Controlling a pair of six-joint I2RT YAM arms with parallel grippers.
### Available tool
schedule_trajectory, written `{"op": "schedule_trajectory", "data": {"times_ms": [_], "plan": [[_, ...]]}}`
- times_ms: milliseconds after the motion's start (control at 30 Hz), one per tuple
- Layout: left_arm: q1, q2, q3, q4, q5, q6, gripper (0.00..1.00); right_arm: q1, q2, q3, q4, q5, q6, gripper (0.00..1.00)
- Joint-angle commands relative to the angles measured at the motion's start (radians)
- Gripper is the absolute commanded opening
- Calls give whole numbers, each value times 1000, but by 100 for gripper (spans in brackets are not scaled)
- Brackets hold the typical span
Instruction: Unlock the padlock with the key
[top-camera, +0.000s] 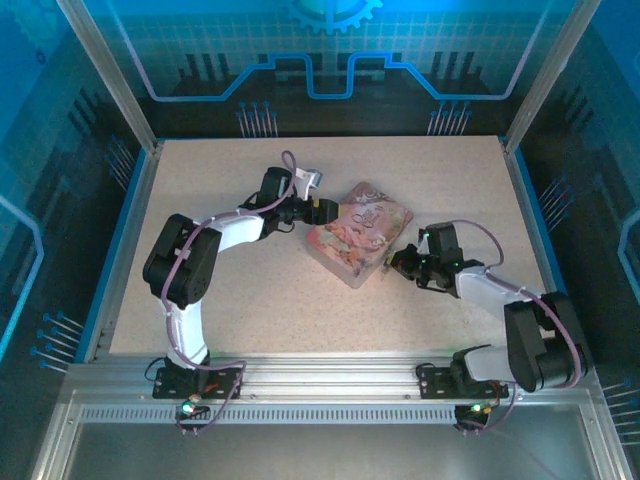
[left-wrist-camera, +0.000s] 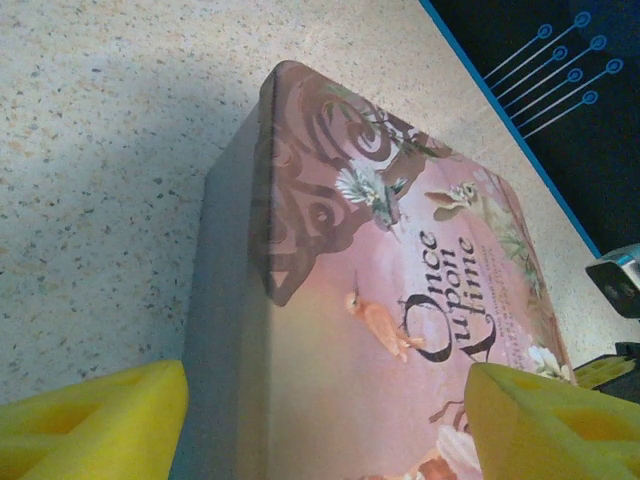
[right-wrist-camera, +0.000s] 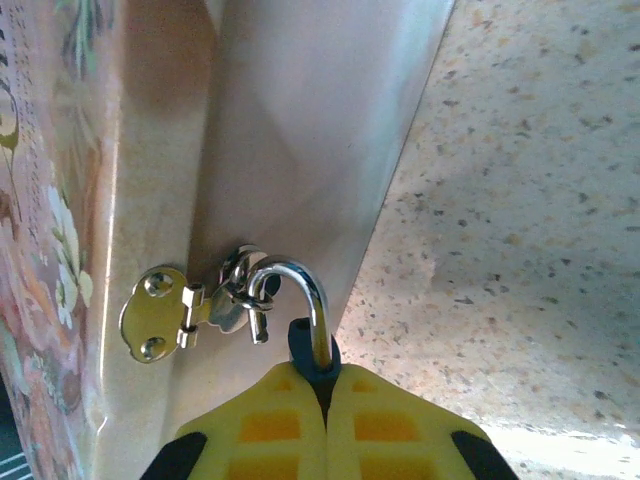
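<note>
From the top view, the pink tin (top-camera: 360, 233) sits out in the middle of the worktop (top-camera: 250, 300) with an arm on each side. The left hand (top-camera: 318, 210) is up against the tin's far-left end. The right hand (top-camera: 398, 262) is at its near-right side, which is where the lock hardware is. The padlock is too small to pick out from up here.

In the left wrist view, the left hand (left-wrist-camera: 328, 400) is spread wide, with one yellow finger beside the tin's side wall and the other over the lid. It isn't squeezing anything. It looks more like it's set up to brace the tin than to grab it.

The right wrist view is the useful one. The right hand (right-wrist-camera: 327, 385) is pinched shut on the padlock (right-wrist-camera: 302, 342), holding it by the dark body (only a sliver pokes out between the fingers). The shackle (right-wrist-camera: 300, 272) loops up through the shiny hasp (right-wrist-camera: 160, 315) on the tin's side wall, so the lock is hanging on the tin.

I can tell the shackle's short leg isn't seated, though the fingers cover most of the body. It's unlocked. So the lock is gripped and steadied, but working the open shackle out of the hasp is left to do.
</note>
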Motion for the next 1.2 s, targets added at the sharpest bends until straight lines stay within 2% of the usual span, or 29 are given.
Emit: {"op": "schedule_trajectory", "data": {"times_ms": [0, 133, 333, 433, 633, 833, 967, 1167], "plan": [[1, -12, -23, 23, 27, -8, 74, -18, -44, -18, 79, 8, 79, 0], [1, -18, -29, 28, 28, -8, 74, -18, -80, -10, 79, 33, 116, 0], [1, -31, -38, 34, 28, -12, 74, 1, -108, -9, 75, 155, 183, 0], [1, -46, -50, 33, 24, -9, 74, 26, -65, 54, -19, 196, 125, 0], [1, -83, -75, 21, 15, 4, 74, 58, 64, 130, -104, 165, 22, 0], [1, -143, -98, -5, 5, 26, 75, 212, 208, 333, -355, 216, -172, 0], [-1, -196, -120, -24, -12, 42, 75, 269, 236, 353, -348, 227, -174, 0], [-8, -263, -149, -49, -52, 67, 75, 243, 184, 293, -298, 225, -134, 0]]}}
